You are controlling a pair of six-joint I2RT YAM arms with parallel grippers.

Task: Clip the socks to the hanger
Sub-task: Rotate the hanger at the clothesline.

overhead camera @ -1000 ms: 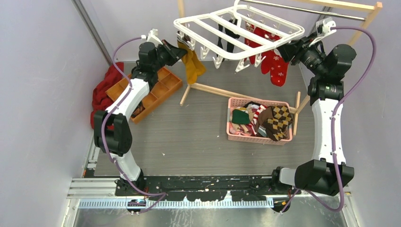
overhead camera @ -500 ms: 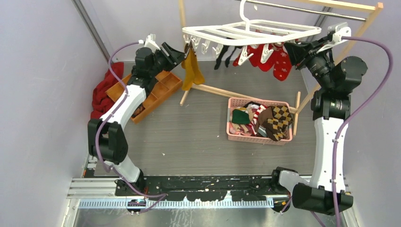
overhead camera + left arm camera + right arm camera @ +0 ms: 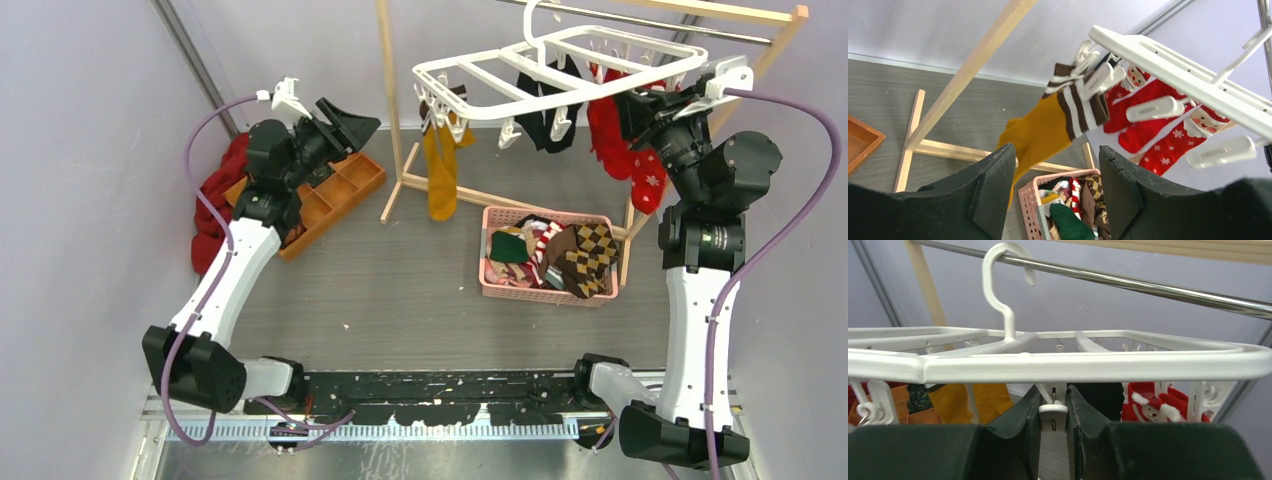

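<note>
Since a second ago the left pincer (image 3: pixel 362 128) has opened and drawn back from the mustard sock (image 3: pixel 440 175), which hangs clipped at the left corner of the hanger (image 3: pixel 480 72), above the bench (image 3: pixel 400 290). Left wrist: its fingers stand apart with nothing between them, the sock beyond. Right wrist: the right pincer (image 3: pixel 1053 407) is closed on a white clip (image 3: pixel 1053 416) under the hanger's rim.

Glossy white plastic hanger (image 3: pixel 1088 362), shiny metal rod (image 3: pixel 1148 284), matt knitted mustard sock (image 3: pixel 1040 132), pale smooth wooden rack (image 3: pixel 968 75)
</note>
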